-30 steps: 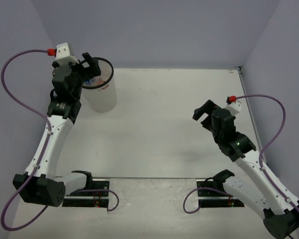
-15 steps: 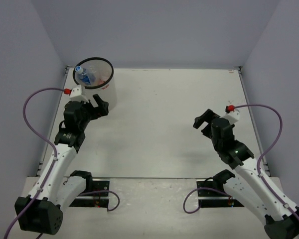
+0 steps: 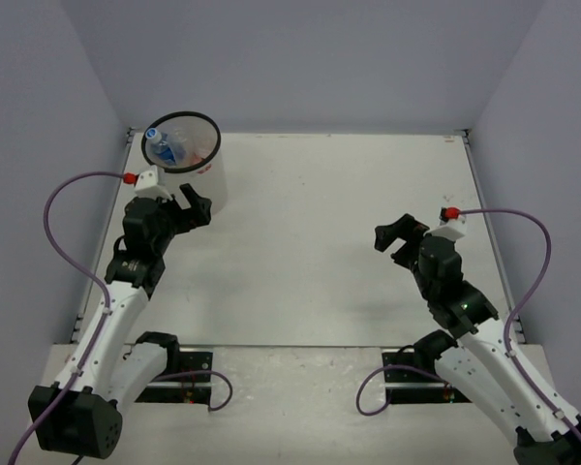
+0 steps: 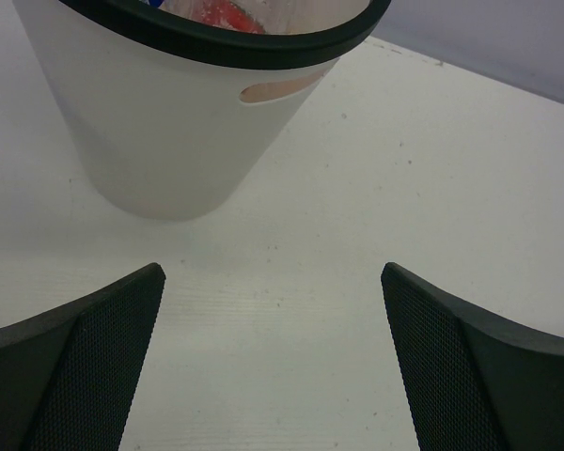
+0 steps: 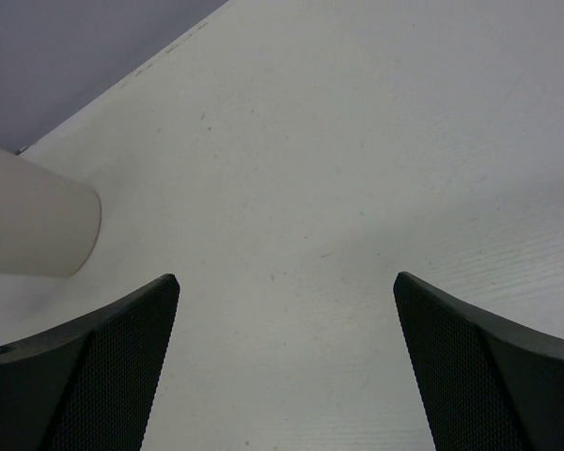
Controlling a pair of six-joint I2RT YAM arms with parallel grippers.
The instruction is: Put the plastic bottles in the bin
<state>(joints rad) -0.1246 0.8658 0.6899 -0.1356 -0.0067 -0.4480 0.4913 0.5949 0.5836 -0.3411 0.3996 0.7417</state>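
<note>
From overhead and behind, we look down on the whole table (image 3: 320, 223). Our left wrist camera faces the bin (image 4: 160, 122) closely; the right's shares it, seemingly, far off.

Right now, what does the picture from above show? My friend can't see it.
A white bin with a black rim stands in the far left corner of a pale table, with plastic bottles inside it. The left claw hangs open and empty just in front of it; the right claw hangs open on the right.

place: robot lab cell | signs: lavender walls (image 3: 300, 58), white table (image 3: 339, 242), left arm (image 3: 116, 310), right arm (image 3: 484, 358) bolted on
</note>
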